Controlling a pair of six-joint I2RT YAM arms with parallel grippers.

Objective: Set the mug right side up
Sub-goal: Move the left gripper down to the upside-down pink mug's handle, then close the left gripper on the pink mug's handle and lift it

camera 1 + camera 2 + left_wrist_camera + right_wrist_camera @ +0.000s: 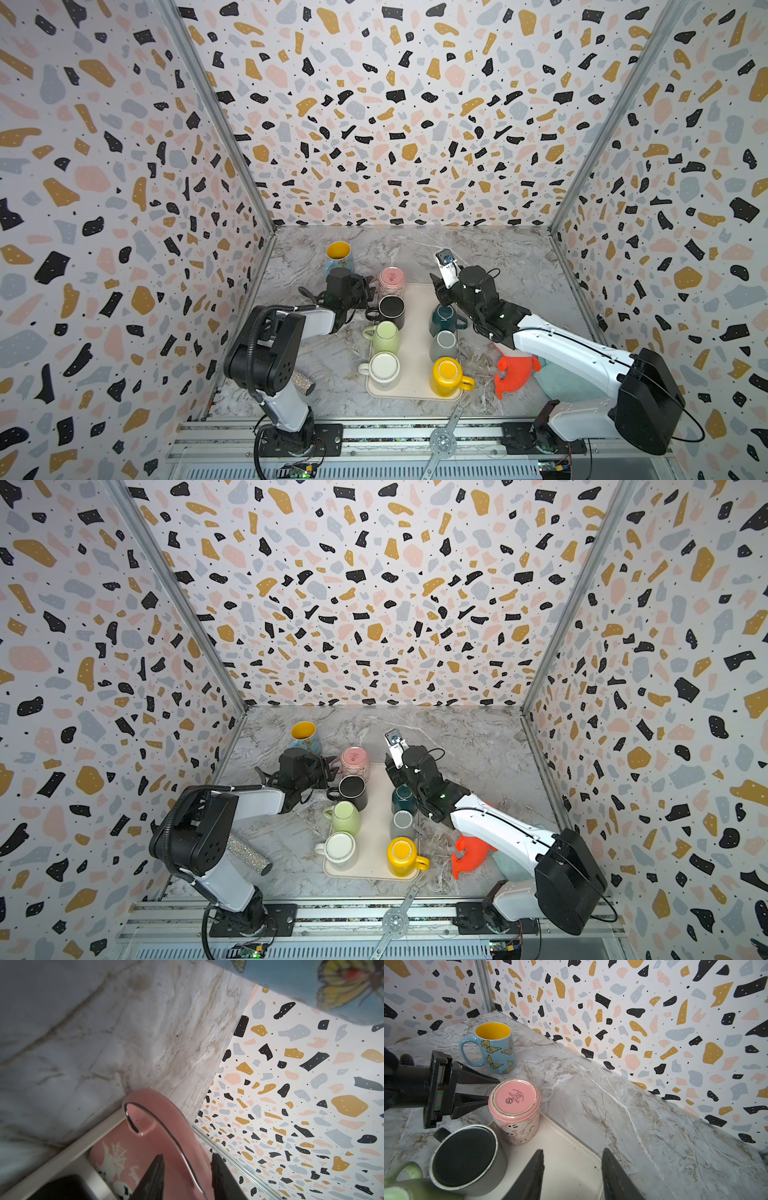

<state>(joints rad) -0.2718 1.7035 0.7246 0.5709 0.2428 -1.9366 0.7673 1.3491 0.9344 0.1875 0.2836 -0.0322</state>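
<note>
The left gripper point(187, 1156) straddles the handle point(162, 1105) of the pink ghost mug point(515, 1105), one finger on each side. I cannot tell whether the fingers actually press it. The mug stands upside down, base up, in the far left corner of the cream tray point(571, 1142), just beside an inverted black mug point(465, 1153). The right gripper point(573, 1151) hovers over the tray, jaws spread with nothing between them. A blue butterfly mug point(496, 1051) stands upright on the marble table point(612, 1105) behind.
</note>
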